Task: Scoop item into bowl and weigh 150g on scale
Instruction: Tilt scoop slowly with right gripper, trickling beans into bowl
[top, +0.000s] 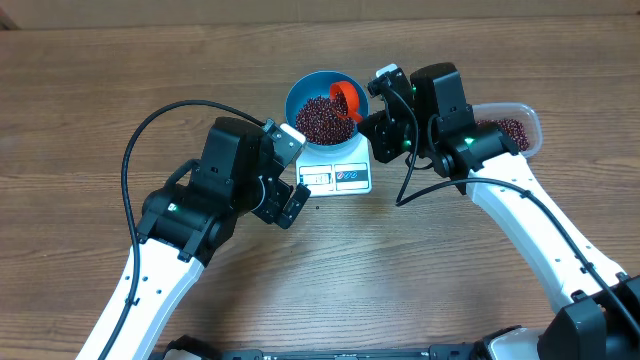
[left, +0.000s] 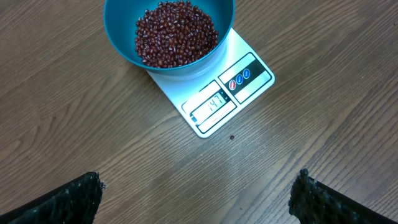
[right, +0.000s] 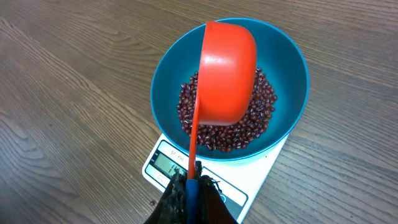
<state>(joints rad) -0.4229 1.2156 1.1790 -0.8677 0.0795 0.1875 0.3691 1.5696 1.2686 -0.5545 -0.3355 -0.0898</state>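
Observation:
The blue bowl (top: 293, 100) stands on the white scale (top: 335, 178) and holds a heap of dark red-brown beans (top: 322, 120). My right gripper (top: 368, 122) is shut on the handle of an orange-red scoop (top: 346, 95). In the right wrist view the scoop (right: 227, 74) hangs tipped, hollow side to the left, over the beans (right: 261, 118) in the bowl (right: 292, 81). My left gripper (top: 295, 175) is open just left of the scale's display end, with nothing between its fingers. From the left wrist the bowl (left: 124, 37), beans (left: 177, 31) and scale (left: 249, 81) lie ahead.
A clear plastic tub (top: 530, 115) with more beans (top: 512, 130) sits at the right, partly under my right arm. One stray bean (left: 232, 137) lies on the wooden table in front of the scale. The left arm's black cable loops over the table.

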